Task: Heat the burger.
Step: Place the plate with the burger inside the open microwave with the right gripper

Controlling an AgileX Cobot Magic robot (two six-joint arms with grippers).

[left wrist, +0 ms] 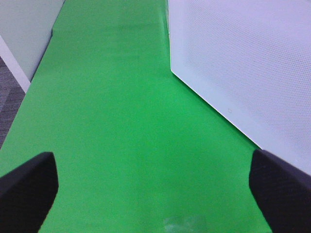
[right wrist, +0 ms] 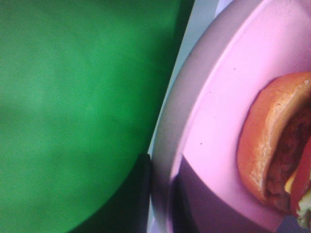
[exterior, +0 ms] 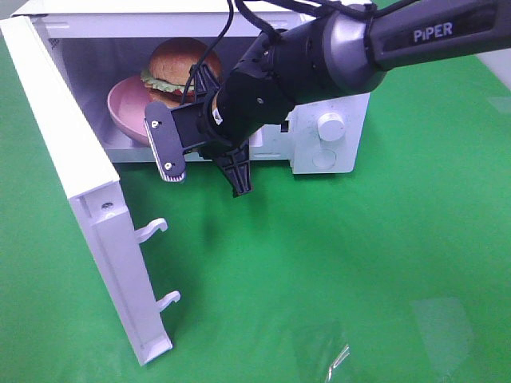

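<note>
The burger [exterior: 180, 64], with a golden bun and green lettuce, sits on a pink plate [exterior: 128, 108] inside the open white microwave [exterior: 319, 148]. My right gripper [exterior: 200, 96] reaches into the opening from the right. In the right wrist view the right gripper [right wrist: 160, 199] is shut on the pink plate's rim [right wrist: 194, 121], one dark finger on each side, with the burger [right wrist: 272, 145] close behind. My left gripper [left wrist: 153, 194] is open over bare green cloth, holding nothing, and does not show in the exterior high view.
The microwave door [exterior: 80, 159] stands swung open to the left, two latch hooks on its edge. Its perforated outer face [left wrist: 243, 63] is beside the left gripper. A round knob [exterior: 330, 126] is on the control panel. A clear scrap of film [exterior: 339, 355] lies on the green cloth [exterior: 359, 263].
</note>
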